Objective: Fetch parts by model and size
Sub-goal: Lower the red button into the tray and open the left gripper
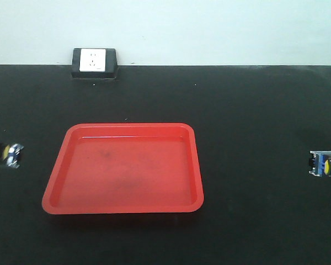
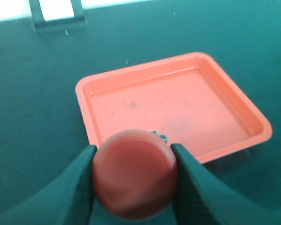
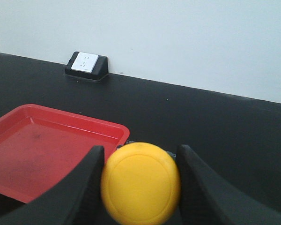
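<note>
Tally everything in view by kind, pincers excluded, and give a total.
push-button switches: 2 (red-capped switch, yellow-capped switch)
red tray: 1
socket box: 1
total: 4

Btm centre: yellow switch (image 3: 140,183) cap sits clamped btwn the right gripper's (image 3: 140,149) two dark fingers (image 3: 90,183) — touching both. Lower left, a red tray (image 3: 65,116) on the black desk (image 3: 215,126). Upper left — socket box (image 3: 86,64) w/ white face, against the wall (image 3: 178,37).
</note>
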